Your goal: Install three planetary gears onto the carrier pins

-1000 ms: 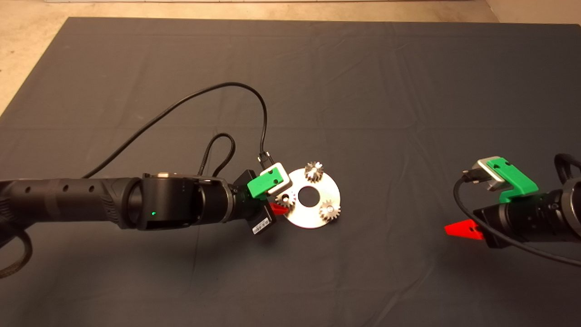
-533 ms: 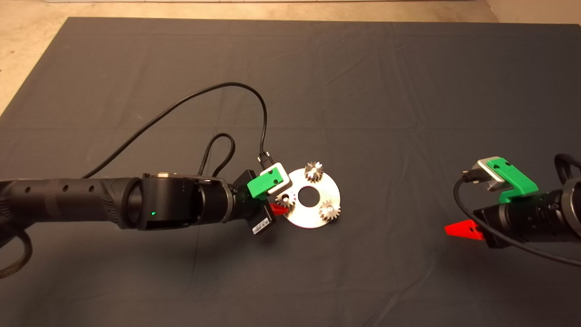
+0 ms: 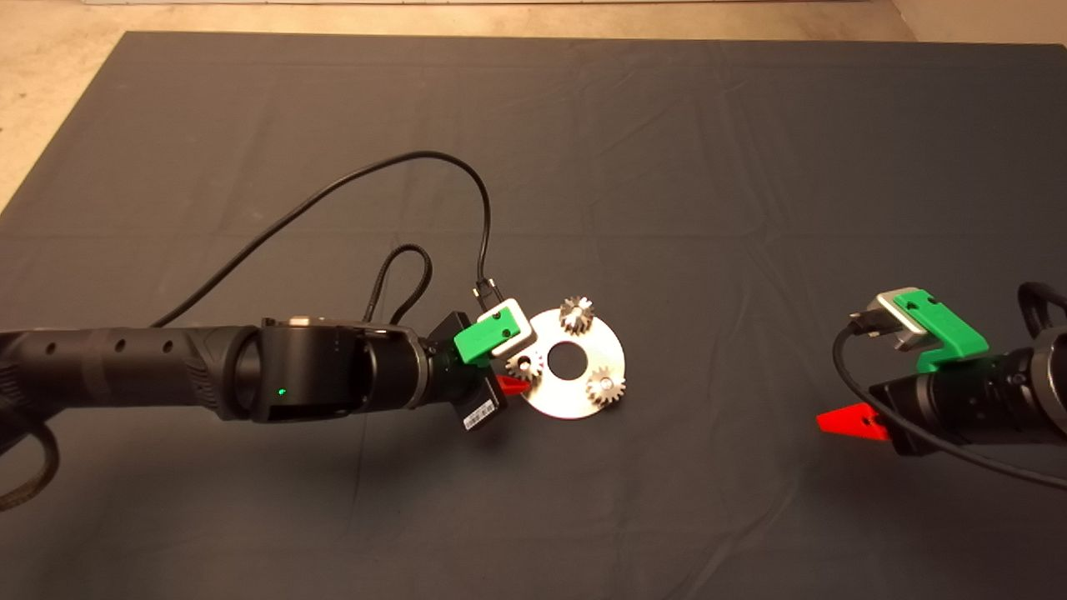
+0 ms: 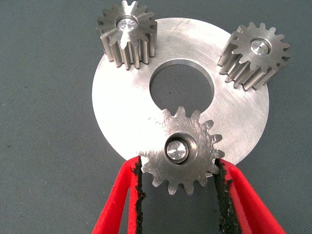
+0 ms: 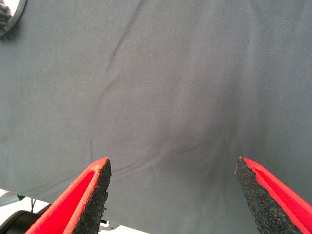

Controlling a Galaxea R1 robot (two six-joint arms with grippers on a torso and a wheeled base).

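The third gear [image 4: 183,150], pinched by the left tool [image 4: 178,178], seemed half-seated; it could be tilted off its pin [image 4: 176,150] on release.

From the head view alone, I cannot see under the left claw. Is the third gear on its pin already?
Observer: Yes. In the left wrist view the pin shows inside the bore of the third gear.
Operator: Does the left claw hold it?
Observer: The left claw has both pads against the gear's teeth, one on each side.
Operator: And the right claw, is it empty?
Observer: The right claw is open over bare mat, with nothing between its fingers.
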